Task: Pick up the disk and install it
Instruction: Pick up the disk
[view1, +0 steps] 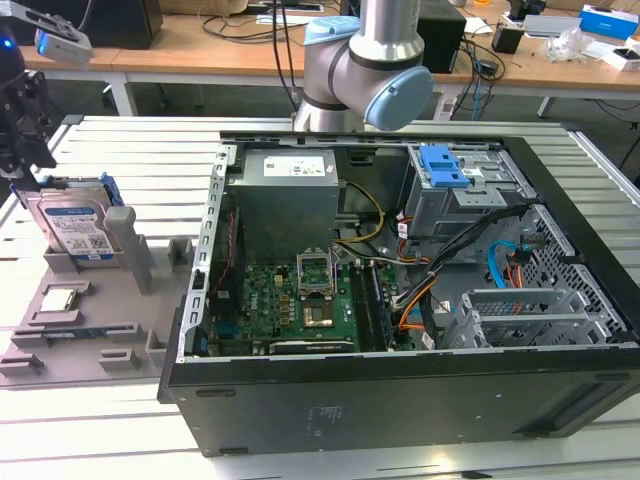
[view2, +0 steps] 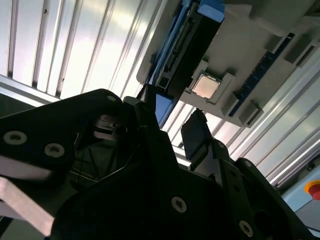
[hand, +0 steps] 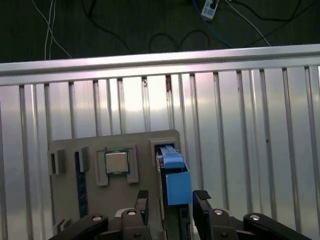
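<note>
The gripper (view1: 24, 150) hangs at the upper left of the exterior view, just above the one disk (view1: 72, 225). In the first wrist view the gripper (hand: 171, 197) is released: its two black fingers (hand: 142, 201) stand apart, one on each side of the disk's blue-framed edge (hand: 175, 182), with a gap showing on both sides, so nothing is grasped. The second wrist view shows the same, the gripper (view2: 170, 107) with its tips either side of the disk (view2: 182, 50), seen edge-on.

The disk stands upright on its edge in a slot of one grey holder tray (view1: 90, 310), at the left of the exterior view, its blue-and-white label facing the camera and the blue carrier showing along its top and side. The tray (hand: 115, 141) also carries one square silver processor chip (hand: 116, 162), lying flat in its own pocket just beside the disk; the chip (view2: 205, 86) and tray (view2: 250, 45) appear in both wrist views, and the chip (view1: 58, 298) sits below the disk in the exterior view.

The tray rests on a slatted metal tabletop (view1: 150, 150). To the tray's right, filling the middle and right of the exterior view, lies one open black computer case (view1: 400, 400) with one green motherboard (view1: 300, 300) inside and one blue bracket (view1: 443, 165) at its upper right. One arm (view1: 365, 70) rises behind the case at top centre.
</note>
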